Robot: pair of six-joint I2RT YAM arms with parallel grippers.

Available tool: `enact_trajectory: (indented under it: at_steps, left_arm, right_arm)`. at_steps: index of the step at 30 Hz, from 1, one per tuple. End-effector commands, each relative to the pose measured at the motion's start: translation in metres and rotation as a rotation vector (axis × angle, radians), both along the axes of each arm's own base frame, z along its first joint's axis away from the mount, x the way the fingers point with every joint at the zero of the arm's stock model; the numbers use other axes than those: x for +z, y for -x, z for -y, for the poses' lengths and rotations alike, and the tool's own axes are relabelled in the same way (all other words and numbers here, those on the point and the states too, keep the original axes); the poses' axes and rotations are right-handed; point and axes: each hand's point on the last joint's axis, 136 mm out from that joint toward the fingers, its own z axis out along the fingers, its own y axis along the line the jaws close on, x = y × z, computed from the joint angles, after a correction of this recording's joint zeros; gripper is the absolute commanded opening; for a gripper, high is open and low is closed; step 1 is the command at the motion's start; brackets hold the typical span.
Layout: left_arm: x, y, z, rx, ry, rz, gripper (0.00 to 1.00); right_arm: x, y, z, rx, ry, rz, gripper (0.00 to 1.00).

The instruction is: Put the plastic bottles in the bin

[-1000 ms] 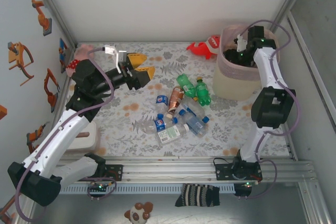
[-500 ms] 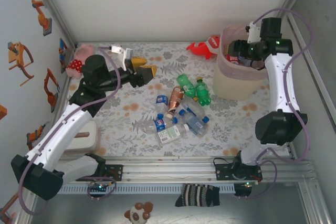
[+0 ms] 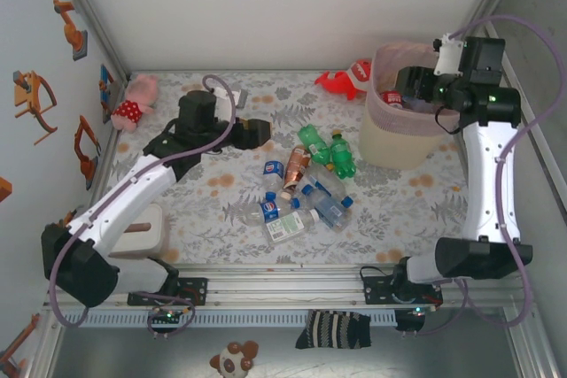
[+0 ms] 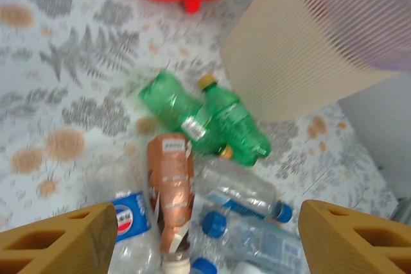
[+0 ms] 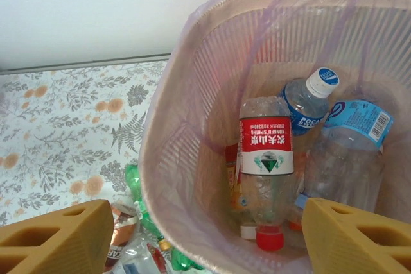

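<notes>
Several plastic bottles (image 3: 301,190) lie in a heap mid-table: two green ones (image 4: 212,117), a brown-labelled one (image 4: 170,181) and clear ones with blue caps (image 4: 241,194). My left gripper (image 3: 252,133) hangs open just left of and above the heap, its tips (image 4: 205,248) wide apart with nothing between them. The bin (image 3: 390,143), cream with a pink bag, stands at the back right. My right gripper (image 3: 409,84) is open and empty above its mouth (image 5: 205,242). Inside lie a red-labelled bottle (image 5: 264,158) and blue-labelled ones (image 5: 353,129).
A red toy (image 3: 347,79) lies just left of the bin, and a pink plush toy (image 3: 137,99) sits at the back left corner. A beige block (image 3: 146,232) rests at the near left. Metal frame rails border the floral mat.
My left arm has swung right and tipped down toward the bottle heap. My right arm has risen out of the bin and drawn back to the right, above its rim.
</notes>
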Motion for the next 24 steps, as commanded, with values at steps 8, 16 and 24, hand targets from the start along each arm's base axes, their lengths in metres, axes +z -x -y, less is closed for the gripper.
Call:
enact_trajectory:
  at_steps: [8,16,24]
  left_arm:
    - [-0.073,0.008,0.0,0.054,-0.201,-0.208,0.73]
    - [-0.122,0.002,0.015,0.013,-0.251,-0.304,0.73]
    - [-0.161,-0.005,0.021,0.005,-0.284,-0.376,0.73]
  right_arm:
    - [-0.003,0.01,-0.004,0.006,-0.016,0.01,0.76]
    - [-0.006,0.013,-0.005,0.011,-0.013,0.01,0.76]
    - [-0.005,0.014,-0.006,0.014,-0.015,0.011,0.76]
